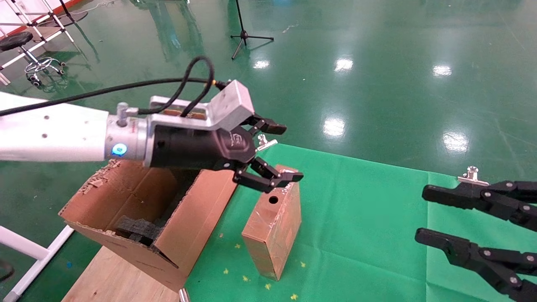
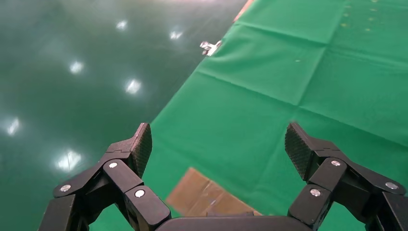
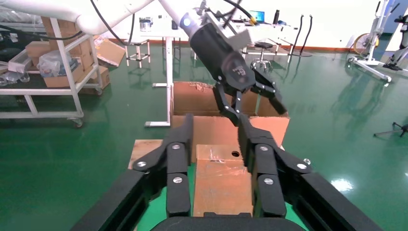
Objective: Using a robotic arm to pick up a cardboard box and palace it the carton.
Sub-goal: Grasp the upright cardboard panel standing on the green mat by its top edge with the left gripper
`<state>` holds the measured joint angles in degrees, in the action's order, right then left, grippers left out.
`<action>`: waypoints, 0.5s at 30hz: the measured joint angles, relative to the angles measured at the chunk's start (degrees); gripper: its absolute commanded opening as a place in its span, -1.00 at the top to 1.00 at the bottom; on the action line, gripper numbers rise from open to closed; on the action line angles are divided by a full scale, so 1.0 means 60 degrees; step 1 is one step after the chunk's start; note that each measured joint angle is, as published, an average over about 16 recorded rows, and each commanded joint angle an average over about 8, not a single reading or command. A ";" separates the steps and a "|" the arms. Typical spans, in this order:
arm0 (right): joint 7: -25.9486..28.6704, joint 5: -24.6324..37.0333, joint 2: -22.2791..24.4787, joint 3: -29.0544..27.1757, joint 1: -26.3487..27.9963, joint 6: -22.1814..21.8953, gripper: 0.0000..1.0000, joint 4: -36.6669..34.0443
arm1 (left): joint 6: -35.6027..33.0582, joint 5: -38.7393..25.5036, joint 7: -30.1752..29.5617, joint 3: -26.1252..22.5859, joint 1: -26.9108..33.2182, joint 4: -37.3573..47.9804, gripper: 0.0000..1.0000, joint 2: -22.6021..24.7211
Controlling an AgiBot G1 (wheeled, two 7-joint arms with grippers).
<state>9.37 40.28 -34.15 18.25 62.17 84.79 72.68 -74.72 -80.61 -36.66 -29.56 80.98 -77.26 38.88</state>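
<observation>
Hovering mid-frame in the head view, left gripper (image 1: 275, 153) spread wide over cardboard box (image 1: 275, 224), standing on end on green cloth (image 1: 369, 218) beside torn carton (image 1: 138, 218). Glossy tape wrap, slick, could slip from the rubbery pads or tip over. Right gripper (image 1: 423, 216) parked lower right, half-closed.

Head looks down; wrists close (all share cardboard box (image 1: 275, 228)).

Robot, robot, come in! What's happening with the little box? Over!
Left gripper open above cardboard box. Box standing on green cloth beside carton. Right gripper half-closed, closing.
</observation>
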 measured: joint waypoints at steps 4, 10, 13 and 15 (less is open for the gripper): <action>-0.0001 -0.0001 0.0000 0.0001 0.0000 0.0000 1.00 0.0000 | -0.0449 -0.1086 -0.1670 -0.0568 0.0786 0.0019 -1.00 0.0370; -0.0001 -0.0002 0.0001 0.0002 0.0001 -0.0001 1.00 0.0000 | -0.1486 -0.2784 -0.4598 -0.1576 0.2025 0.0042 -1.00 0.1064; -0.0002 -0.0002 0.0001 0.0003 0.0001 -0.0001 1.00 0.0000 | -0.1953 -0.3369 -0.5981 -0.2079 0.2579 0.0060 -1.00 0.1415; -0.0002 -0.0002 0.0001 0.0004 0.0001 -0.0001 1.00 0.0000 | -0.2197 -0.3574 -0.6805 -0.2367 0.2863 0.0082 -1.00 0.1609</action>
<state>9.36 40.27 -34.14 18.28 62.17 84.78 72.68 -87.90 -102.05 -77.49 -43.76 98.15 -76.77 48.53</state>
